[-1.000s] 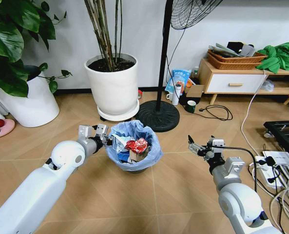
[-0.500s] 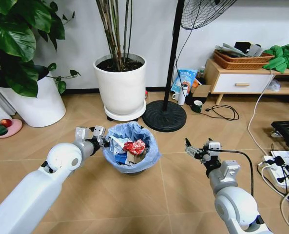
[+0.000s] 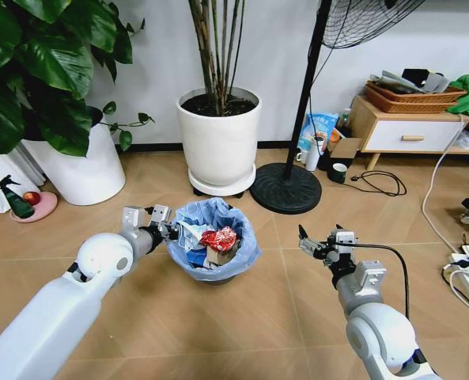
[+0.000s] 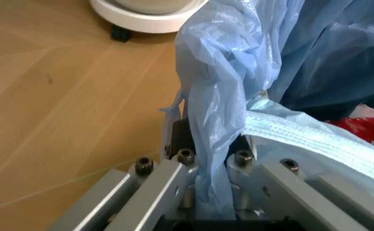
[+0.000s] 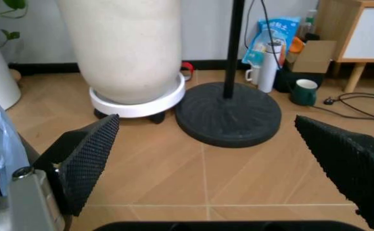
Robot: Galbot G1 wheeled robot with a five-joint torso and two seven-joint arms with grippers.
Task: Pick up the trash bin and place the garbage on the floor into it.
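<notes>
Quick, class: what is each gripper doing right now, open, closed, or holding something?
Left gripper: closed on the rim of the trash bin, pinching its blue bag liner.
Right gripper: open, holding nothing, beside the bin.

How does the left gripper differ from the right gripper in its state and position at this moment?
The left gripper is shut on the rim of the small black trash bin with its crinkled light-blue bag, while the right gripper is open and holds nothing. The left one touches the bin; the right one hangs apart from it, over bare wooden floor. The left one sits a little lower.
</notes>
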